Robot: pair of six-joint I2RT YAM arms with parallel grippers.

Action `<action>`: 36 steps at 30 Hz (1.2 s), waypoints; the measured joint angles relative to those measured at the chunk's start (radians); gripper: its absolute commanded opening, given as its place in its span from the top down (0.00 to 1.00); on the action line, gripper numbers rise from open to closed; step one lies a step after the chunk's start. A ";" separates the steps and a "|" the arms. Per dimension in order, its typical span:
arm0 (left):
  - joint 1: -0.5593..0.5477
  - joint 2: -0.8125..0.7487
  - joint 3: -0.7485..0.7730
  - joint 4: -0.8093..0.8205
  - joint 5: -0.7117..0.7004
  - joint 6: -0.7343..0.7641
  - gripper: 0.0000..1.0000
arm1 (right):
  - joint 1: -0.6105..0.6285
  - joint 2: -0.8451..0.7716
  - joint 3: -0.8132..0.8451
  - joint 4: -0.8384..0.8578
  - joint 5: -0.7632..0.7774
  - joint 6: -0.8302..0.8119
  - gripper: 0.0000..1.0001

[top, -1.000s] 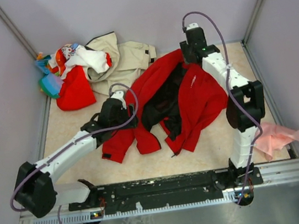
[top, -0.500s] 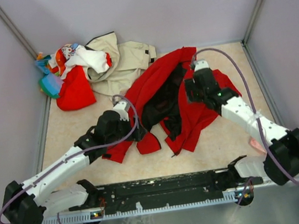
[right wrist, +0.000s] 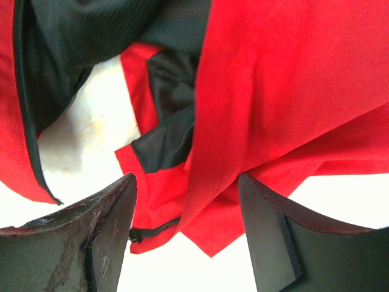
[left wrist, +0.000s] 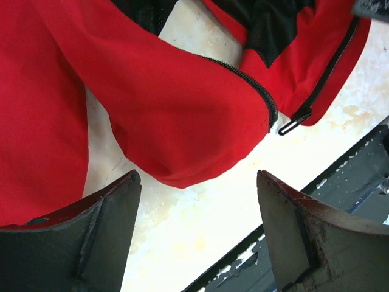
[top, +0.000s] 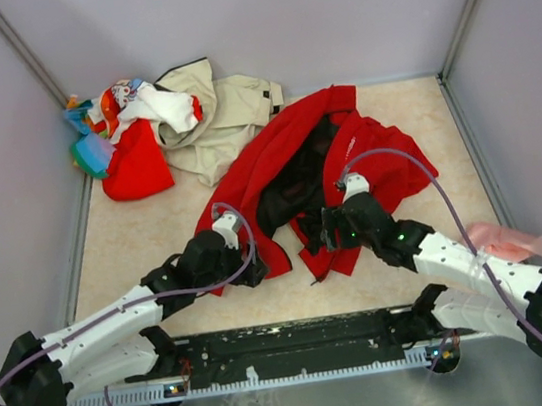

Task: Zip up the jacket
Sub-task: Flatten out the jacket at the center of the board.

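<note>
The red jacket (top: 290, 155) lies crumpled and open in the middle of the table, its black lining showing. My left gripper (top: 256, 271) is open and empty just above the jacket's near left hem. The left wrist view shows the red hem (left wrist: 176, 115), a black zipper (left wrist: 243, 79) and its pull tab (left wrist: 292, 123). My right gripper (top: 324, 236) is open and empty over the jacket's near right hem. The right wrist view shows red folds (right wrist: 273, 91), black lining (right wrist: 170, 140) and a zipper end (right wrist: 149, 231).
A pile of mixed clothes (top: 125, 133) with a beige jacket (top: 227, 108) lies at the back left. A pink cloth (top: 504, 241) lies at the right edge. The black base rail (top: 290, 337) runs along the near edge. Grey walls enclose the table.
Both arms have swung toward the near edge. The right gripper came from the jacket's far collar down to its near hem. The left gripper moved nearer and right. The jacket lies much as before.
</note>
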 measured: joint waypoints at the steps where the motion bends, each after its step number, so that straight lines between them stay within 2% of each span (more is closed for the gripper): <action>1: 0.000 0.000 -0.009 0.005 0.000 -0.005 0.18 | 0.019 0.000 -0.013 0.011 -0.001 0.014 0.32; 12: -0.001 0.046 -0.043 0.102 -0.020 -0.043 0.18 | 0.135 0.047 -0.063 0.056 0.084 0.112 0.32; 17: -0.005 0.072 -0.069 0.121 -0.043 -0.053 0.22 | 0.182 0.047 -0.063 0.055 0.121 0.112 0.31; 21: -0.005 0.082 -0.078 0.117 -0.100 -0.055 0.31 | 0.193 0.047 -0.063 0.055 0.135 0.112 0.31; 27: -0.005 0.072 -0.113 0.099 -0.222 -0.084 0.50 | 0.214 0.023 -0.063 0.055 0.151 0.112 0.31; 36: -0.005 -0.003 -0.172 0.084 -0.350 -0.103 0.62 | 0.216 -0.022 -0.013 0.066 0.151 0.074 0.22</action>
